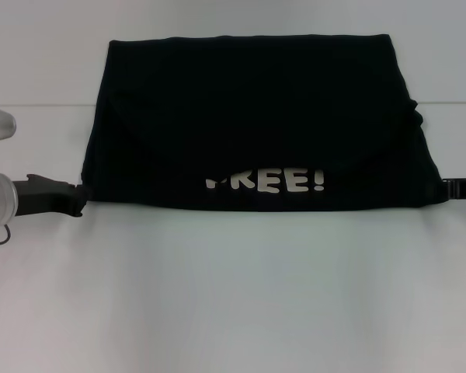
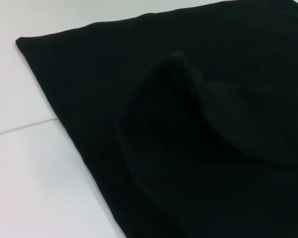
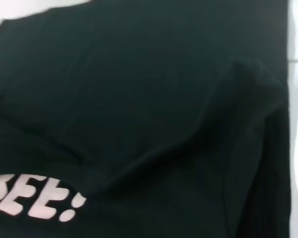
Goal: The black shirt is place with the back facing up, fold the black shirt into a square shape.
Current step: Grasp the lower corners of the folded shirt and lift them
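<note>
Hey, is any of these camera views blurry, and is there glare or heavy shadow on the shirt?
Head view: sharp, even light, the large soft black fabric shirt showing almost no fold detail, its white lettering crisp. Left wrist view: clear, soft shading at a raised fold. Right wrist view: blurred, lettering fuzzy. No glare anywhere.

Head view: bright, even overhead light, white worktop point(image 1: 233, 295) near blown out, faint soft grey gradients, no hard shadows. The black shirt point(image 1: 256, 116) reads almost as a flat black mass, folds barely resolved; white lettering point(image 1: 266, 183) crisp enough. Thin shadow along shirt's near edge, 6 o'clock side. Left wrist view: sharp, fold ridges on shirt point(image 2: 188, 124) lit softly. Right wrist view: soft focus throughout, lettering point(image 3: 35, 196) smeared, slightly overexposed; worktop strip at 3 o'clock clipped white.
</note>
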